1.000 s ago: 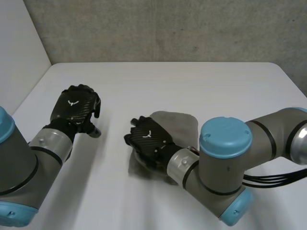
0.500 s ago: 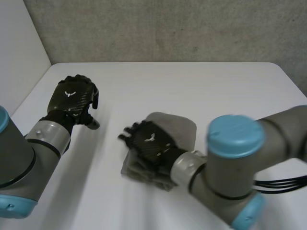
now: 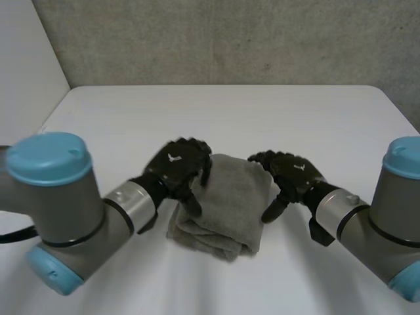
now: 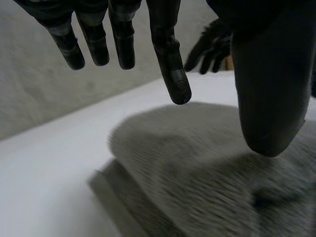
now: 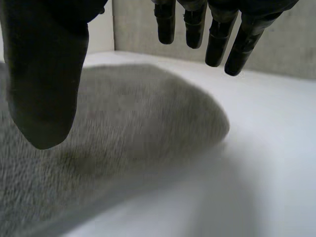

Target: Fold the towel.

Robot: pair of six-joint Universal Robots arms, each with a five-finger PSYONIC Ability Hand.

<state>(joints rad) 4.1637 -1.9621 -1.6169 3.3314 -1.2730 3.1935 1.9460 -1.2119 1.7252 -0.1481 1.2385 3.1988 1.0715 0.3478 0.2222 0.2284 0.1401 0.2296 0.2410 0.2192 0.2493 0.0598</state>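
A folded grey towel (image 3: 226, 203) is laid on the white table (image 3: 262, 118), toward 6 o'clock. The left hand (image 3: 176, 168) is held at its 9 o'clock edge and the right hand (image 3: 293, 174) at 3 o'clock. Both are loosely spread, with nothing grasped. A small white emblem (image 3: 174, 157) is borne on each.

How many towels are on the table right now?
1. The grey folded towel lies on the white table between the left hand and right hand; its layers could hide another.
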